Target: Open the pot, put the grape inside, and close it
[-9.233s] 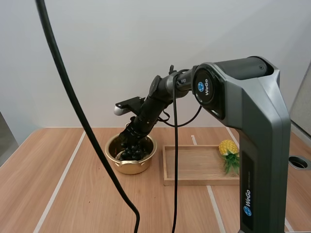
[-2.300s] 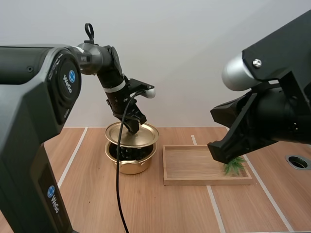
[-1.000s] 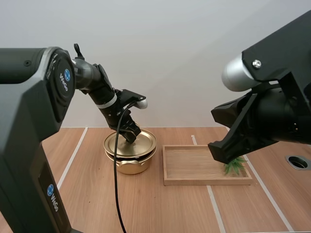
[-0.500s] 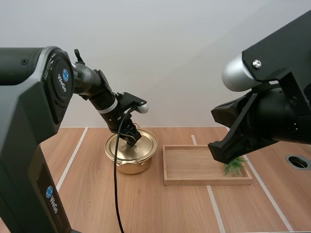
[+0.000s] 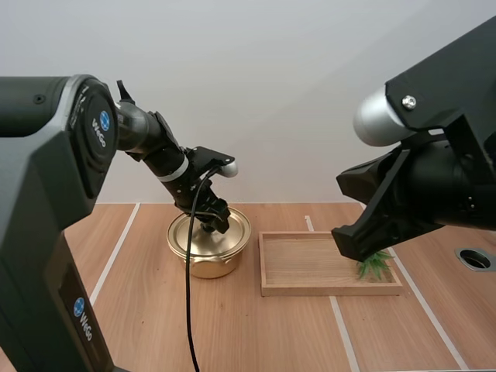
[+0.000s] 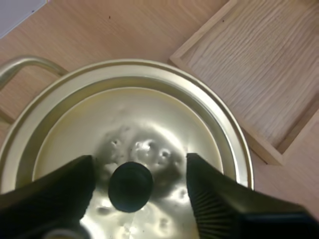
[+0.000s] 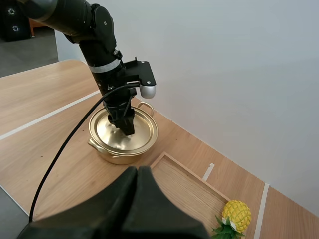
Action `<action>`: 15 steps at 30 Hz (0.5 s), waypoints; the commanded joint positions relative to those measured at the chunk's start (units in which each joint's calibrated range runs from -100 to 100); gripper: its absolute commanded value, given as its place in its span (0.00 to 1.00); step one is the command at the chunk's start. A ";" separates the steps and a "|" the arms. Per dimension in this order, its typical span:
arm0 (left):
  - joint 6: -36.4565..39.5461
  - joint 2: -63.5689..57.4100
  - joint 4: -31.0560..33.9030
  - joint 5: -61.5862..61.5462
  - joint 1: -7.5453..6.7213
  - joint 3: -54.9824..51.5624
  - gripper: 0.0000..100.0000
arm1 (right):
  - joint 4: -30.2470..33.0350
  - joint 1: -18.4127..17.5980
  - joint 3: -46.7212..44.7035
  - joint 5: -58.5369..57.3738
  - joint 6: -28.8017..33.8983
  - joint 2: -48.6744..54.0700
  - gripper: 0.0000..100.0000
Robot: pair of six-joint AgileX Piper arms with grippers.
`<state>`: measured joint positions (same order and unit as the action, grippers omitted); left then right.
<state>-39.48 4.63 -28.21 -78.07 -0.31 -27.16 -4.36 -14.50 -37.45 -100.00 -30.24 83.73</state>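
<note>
With left fingers (image 6: pixel 224 199) released beside the knob (image 6: pixel 130 185), right fingers (image 7: pixel 133 199) clenched empty, lift straight up without nudging the lid (image 6: pixel 149 114).

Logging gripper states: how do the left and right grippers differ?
The left gripper is open, fingers apart either side of the black knob of the round gold lid; the right gripper is shut, fingers together as one wedge. The left is down at the lid; the right is raised, nearer the rectangular wooden tray. Both have black fingers.
</note>
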 commanded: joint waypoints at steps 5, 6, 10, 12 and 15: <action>1.17 -5.14 -1.79 -0.72 -0.03 2.55 1.00 | -0.43 0.18 0.05 0.00 0.12 0.45 0.00; 1.54 -5.75 -1.79 -1.66 -0.03 3.08 1.00 | -0.43 0.18 0.05 0.00 0.12 0.45 0.00; 3.39 -9.55 -0.45 -5.33 -0.03 6.26 1.00 | -0.43 0.18 0.05 0.00 0.12 0.45 0.00; 4.48 -11.82 0.57 -8.48 -0.03 8.30 1.00 | -0.43 0.18 0.05 0.00 0.12 0.45 0.00; 5.64 -15.49 1.65 -13.01 -0.03 11.36 1.00 | -0.91 0.18 0.05 0.00 0.12 0.45 0.00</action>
<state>-35.13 -7.98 -27.00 -87.06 -0.31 -17.95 -4.80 -14.50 -37.45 -100.00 -30.24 83.73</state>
